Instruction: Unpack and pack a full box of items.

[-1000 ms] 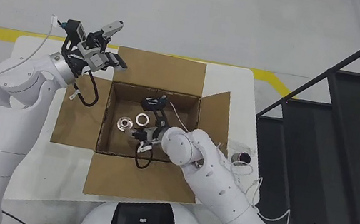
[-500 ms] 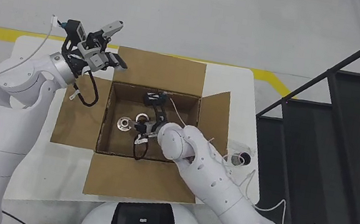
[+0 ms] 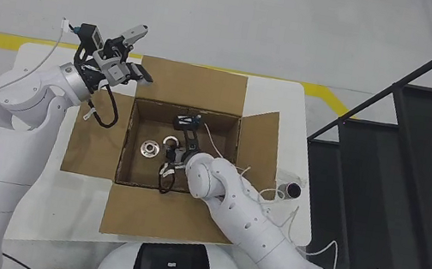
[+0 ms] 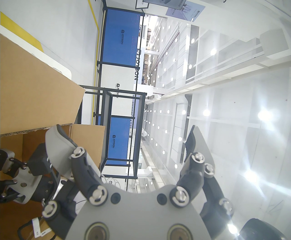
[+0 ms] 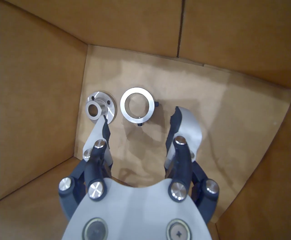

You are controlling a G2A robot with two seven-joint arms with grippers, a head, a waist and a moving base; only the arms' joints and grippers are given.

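1. The right arm is swinging leftward inside the box [image 3: 192, 87], and the left arm is staying put.
2. The right gripper [image 5: 141, 118] is hanging with fingers spread just short of the ring [image 5: 124, 106].
3. The ring is lying flat on the box floor, just beside the flange [image 5: 109, 111].
4. The left gripper [image 4: 126, 136] is hovering outside the box, fingers spread and holding nothing.

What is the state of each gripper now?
Left gripper: open, empty.
Right gripper: open, empty, inside the box, near the ring.
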